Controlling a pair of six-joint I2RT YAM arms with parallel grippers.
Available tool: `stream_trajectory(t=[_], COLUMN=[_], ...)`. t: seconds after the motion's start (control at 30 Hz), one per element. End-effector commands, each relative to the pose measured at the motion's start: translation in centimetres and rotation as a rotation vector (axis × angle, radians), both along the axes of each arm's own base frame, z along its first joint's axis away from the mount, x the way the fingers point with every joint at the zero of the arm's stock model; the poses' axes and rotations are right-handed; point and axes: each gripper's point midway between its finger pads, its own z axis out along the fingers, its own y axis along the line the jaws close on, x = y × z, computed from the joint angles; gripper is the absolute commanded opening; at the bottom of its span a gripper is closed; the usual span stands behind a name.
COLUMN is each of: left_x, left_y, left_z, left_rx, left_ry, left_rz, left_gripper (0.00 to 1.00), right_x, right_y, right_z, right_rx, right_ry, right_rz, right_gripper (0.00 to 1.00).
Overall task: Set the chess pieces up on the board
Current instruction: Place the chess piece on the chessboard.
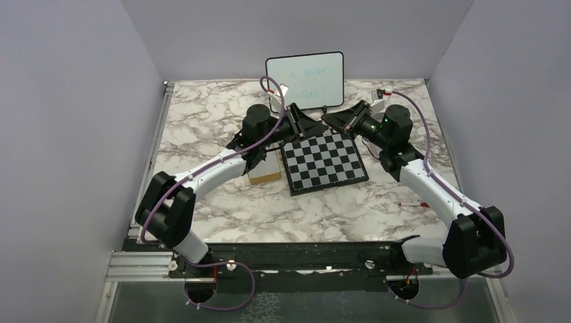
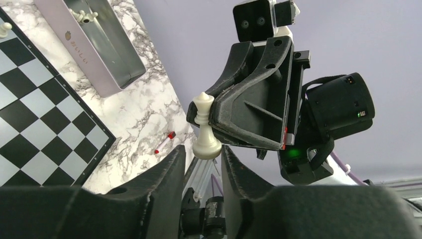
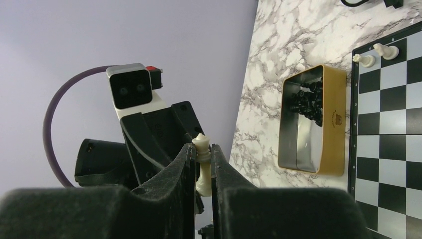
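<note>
Barely begun, I judge: the board is almost bare, two white pieces stand at one corner, and the black pieces lie in a tin beside it. Above the board's far edge the right gripper pinches a tall white piece, its base between the spread fingers of the left gripper

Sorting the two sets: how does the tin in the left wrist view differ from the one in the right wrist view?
The lilac tin is pale lilac outside; the gold tin is yellow-gold. The lilac tin shows white pieces at one end; the gold tin holds a heap of black pieces. Both are open, shallow rectangular tins with silvery insides, lying on the marble table beside the board.
</note>
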Motion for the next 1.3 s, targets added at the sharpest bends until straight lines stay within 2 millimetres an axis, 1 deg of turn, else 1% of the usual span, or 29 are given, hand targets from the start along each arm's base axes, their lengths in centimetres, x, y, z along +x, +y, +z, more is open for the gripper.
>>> stream_trajectory(t=[0.0,0.2,0.3,0.4,0.5,0.53,0.63,0.67,0.73,0.83,0.87,1.0,1.17,1.27], left_x=[-0.7,-0.8,-0.7,-0.6,-0.6,-0.7,-0.6,-0.7,-0.9,-1.3,-1.6,-2.4,-3.5,-4.2], left_y=[-0.6,-0.6,-0.8,-1.0,-1.4,-1.4,-1.3,-1.2,-0.9,0.0,0.3,1.7,2.9,3.5], left_z=[1.8,1.5,1.3,0.8,0.6,0.6,0.8,0.9,0.7,-0.5,-1.4,-3.2,-5.2,-6.0], left_rx=[-0.039,-0.037,-0.037,-0.036,-0.039,-0.042,-0.04,-0.033,-0.012,0.039,0.06,0.127,0.246,0.312], left_ry=[-0.064,-0.069,-0.064,-0.046,-0.041,-0.043,-0.074,-0.095,-0.146,-0.229,-0.243,-0.336,-0.449,-0.502], left_rz=[-0.05,-0.059,-0.063,-0.075,-0.095,-0.098,-0.096,-0.102,-0.115,-0.143,-0.155,-0.198,-0.246,-0.289], left_gripper=[0.31,0.3,0.37,0.38,0.33,0.3,0.16,0.14,0.12,0.11,0.1,0.07,0.06,0.06], right_x=[-1.2,-1.7,-1.8,-1.8,-1.5,-1.5,-1.6,-1.8,-2.2,-2.6,-2.9,-3.7,-4.5,-4.9], right_y=[0.2,0.0,0.0,-0.1,0.0,0.1,0.3,0.4,0.7,0.9,1.1,1.6,0.6,0.2], right_z=[1.3,0.7,0.5,0.5,0.5,0.5,0.5,0.7,0.7,0.1,0.0,-0.5,-1.7,-1.9], right_rx=[0.006,0.0,0.002,0.012,0.012,0.013,0.007,0.001,-0.027,-0.112,-0.137,-0.196,-0.303,-0.346], right_ry=[-0.054,-0.049,-0.046,-0.044,-0.042,-0.042,-0.055,-0.074,-0.102,-0.144,-0.159,-0.193,-0.203,-0.208], right_rz=[0.03,0.028,0.029,0.019,0.023,0.027,0.048,0.063,0.096,0.151,0.191,0.317,0.387,0.433], right_gripper=[0.1,0.11,0.11,0.11,0.11,0.11,0.12,0.13,0.15,0.19,0.19,0.22,0.29,0.35])
